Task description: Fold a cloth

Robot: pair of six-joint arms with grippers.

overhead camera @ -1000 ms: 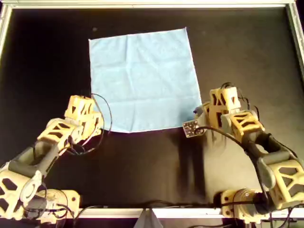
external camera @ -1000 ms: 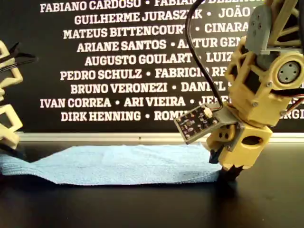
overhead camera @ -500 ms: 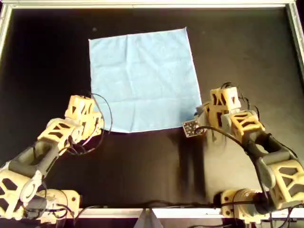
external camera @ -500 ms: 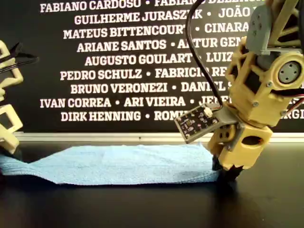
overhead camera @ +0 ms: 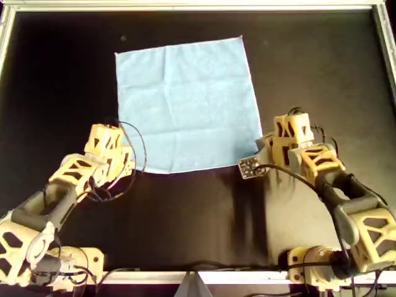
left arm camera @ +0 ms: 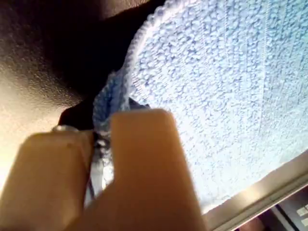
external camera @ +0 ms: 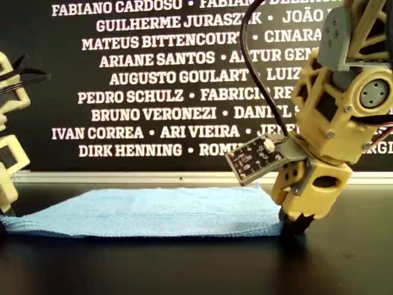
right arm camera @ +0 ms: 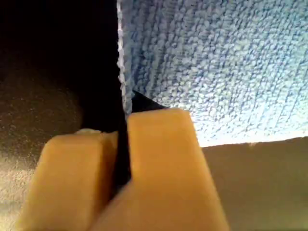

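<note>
Since a moment ago the cloth (overhead camera: 185,102), spread on the black table (overhead camera: 322,68), has sagged flatter while my first gripper (left arm camera: 103,159) and my second gripper (right arm camera: 122,154) stay clenched on its near corners, thin pinches that could slip when lifted.

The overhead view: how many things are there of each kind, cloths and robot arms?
Cloth: 1
Robot arms: 2, one at the overhead view's left, one at its right
Total: 3
</note>
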